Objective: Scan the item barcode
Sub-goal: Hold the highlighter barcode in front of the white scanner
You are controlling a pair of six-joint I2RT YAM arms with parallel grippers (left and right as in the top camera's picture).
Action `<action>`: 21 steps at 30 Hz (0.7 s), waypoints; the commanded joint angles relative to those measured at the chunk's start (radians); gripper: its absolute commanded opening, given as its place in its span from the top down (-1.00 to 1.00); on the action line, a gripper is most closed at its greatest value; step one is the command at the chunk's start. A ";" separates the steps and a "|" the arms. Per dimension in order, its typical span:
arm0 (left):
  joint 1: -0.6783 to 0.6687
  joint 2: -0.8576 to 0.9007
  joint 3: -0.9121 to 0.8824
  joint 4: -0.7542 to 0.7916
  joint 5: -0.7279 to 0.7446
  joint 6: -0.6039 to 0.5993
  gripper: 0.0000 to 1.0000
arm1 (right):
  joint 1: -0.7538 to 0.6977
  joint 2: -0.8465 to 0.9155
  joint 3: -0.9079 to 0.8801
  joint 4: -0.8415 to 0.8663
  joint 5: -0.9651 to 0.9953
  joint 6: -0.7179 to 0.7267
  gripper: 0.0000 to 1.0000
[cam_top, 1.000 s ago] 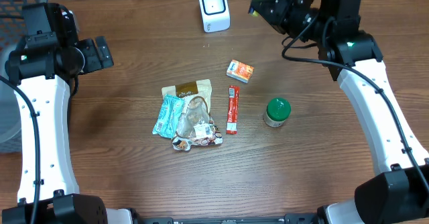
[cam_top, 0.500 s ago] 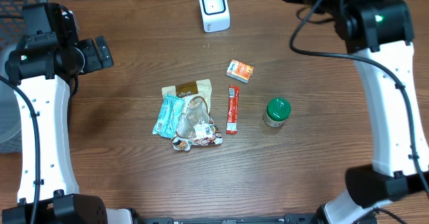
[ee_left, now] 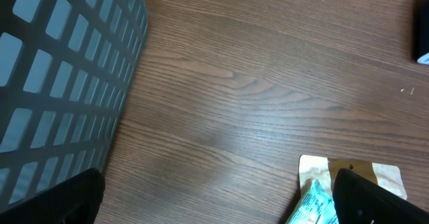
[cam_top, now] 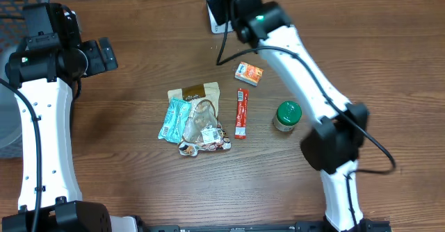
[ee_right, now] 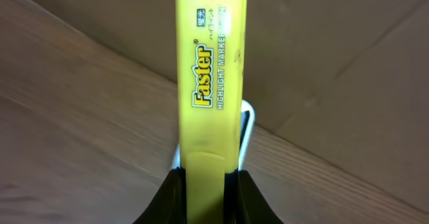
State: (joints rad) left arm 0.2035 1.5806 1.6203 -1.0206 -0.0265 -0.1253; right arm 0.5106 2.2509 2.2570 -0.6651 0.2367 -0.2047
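At 12 o'clock over the table (cam_top: 139, 190), right arm (cam_top: 300, 62) reaches above the white scanner (cam_top: 211, 10). Left gripper (cam_top: 106, 54) at 9 o'clock, jaws wide apart, nothing in them. Right gripper (ee_right: 204, 184) clamped on the yellow highlighter (ee_right: 209, 83), held in front of the scanner; contact unclear.

Scanner (cam_top: 210, 13) mostly behind right arm (cam_top: 292, 51); highlighter (ee_right: 211, 83) top cropped.

Yellow "Faster" highlighter (ee_right: 211, 83), upright, base clamped, in front of white scanner (ee_right: 249, 129)
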 commanded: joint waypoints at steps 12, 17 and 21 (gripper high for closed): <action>-0.001 0.007 0.011 0.001 0.008 -0.013 -1.00 | -0.088 0.233 0.000 0.154 -0.011 -0.081 0.93; -0.001 0.007 0.011 0.001 0.008 -0.013 -0.99 | -0.094 0.282 -0.001 0.189 -0.088 -0.081 0.93; -0.001 0.007 0.011 0.001 0.008 -0.013 -1.00 | -0.094 0.311 -0.001 0.209 -0.126 -0.080 0.93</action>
State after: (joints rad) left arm 0.2035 1.5806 1.6203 -1.0214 -0.0265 -0.1253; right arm 0.4133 2.5362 2.2566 -0.4717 0.1593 -0.2852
